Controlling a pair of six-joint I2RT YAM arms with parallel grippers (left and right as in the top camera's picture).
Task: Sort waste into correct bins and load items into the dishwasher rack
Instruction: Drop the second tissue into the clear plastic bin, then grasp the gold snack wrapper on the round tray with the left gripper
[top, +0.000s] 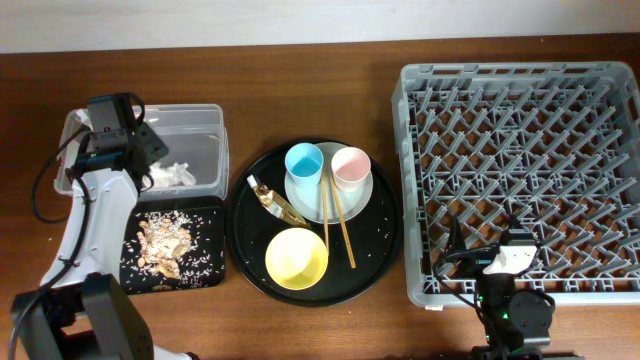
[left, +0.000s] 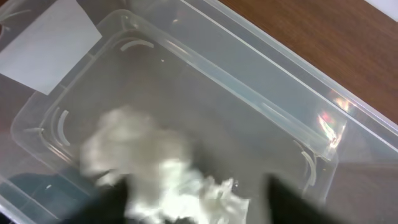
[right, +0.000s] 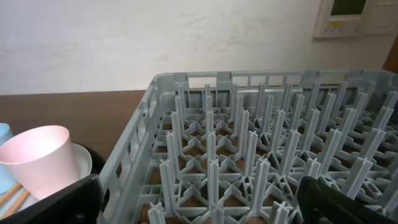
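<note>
My left gripper hangs open over the clear tub. In the left wrist view its dark fingers stand wide apart, and crumpled white tissue wads lie on the tub floor below them. Food scraps fill the black rectangular tray. The blue cup, pink cup, plate, chopsticks, yellow bowl and gold foil wrapper sit on the round black tray. My right gripper is open at the front edge of the dishwasher rack, with only pegs between its fingers.
The tub carries a white label on its left end wall. The rack takes up the table's right side, close to the round tray. The pink cup shows left of the rack wall in the right wrist view. Bare wood lies behind the tray.
</note>
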